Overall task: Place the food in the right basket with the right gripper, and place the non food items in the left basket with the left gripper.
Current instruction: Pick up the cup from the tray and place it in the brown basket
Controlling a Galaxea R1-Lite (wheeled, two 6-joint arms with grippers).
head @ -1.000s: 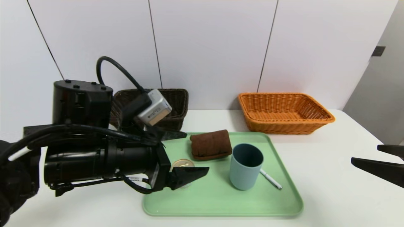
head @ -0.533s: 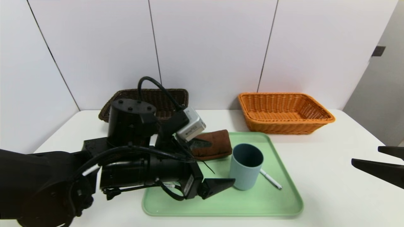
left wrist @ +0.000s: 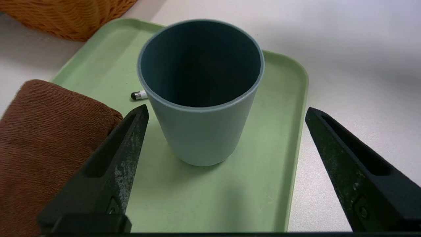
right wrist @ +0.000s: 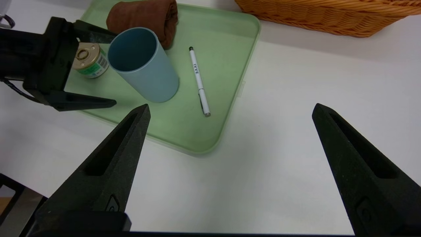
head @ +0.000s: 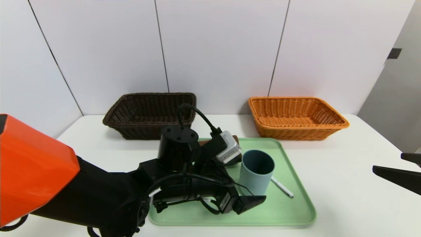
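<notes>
1. The left gripper (left wrist: 227, 112) reaches low over the green tray (head: 289, 214) from the robot's left, its two black fingers spread wide and holding nothing.
2. The blue-grey cup (left wrist: 200, 98) stands upright on the tray just ahead of those fingers. In the left wrist view it sits in line with the gap between them, nearer to the finger on the cloth's side, and no finger touches it.
3. The cup is a plain handleless tumbler, paler blue outside and darker inside, slightly wider at the rim than at the base.
4. The folded dark brown cloth (left wrist: 42, 138) lies on the tray just beside one left finger; whether they touch cannot be told.
5. The slim white pen (right wrist: 199, 80) lies flat on the tray on the cup's far side from the left gripper, its black tip (left wrist: 135, 95) peeping out past the cup's wall.
6. The small tin can (right wrist: 90, 61), with gold pull-ring lid and green-and-white label, stands on the tray close by the cup, beneath the left gripper's body, behind its fingers.
7. The right gripper (right wrist: 230, 110) hangs over the white table (head: 345, 197) to the right of the tray, fingers wide apart, gripping nothing.
8. The dark brown basket (head: 149, 113) and the orange basket (head: 296, 117) stand at the back of the table, well apart.
</notes>
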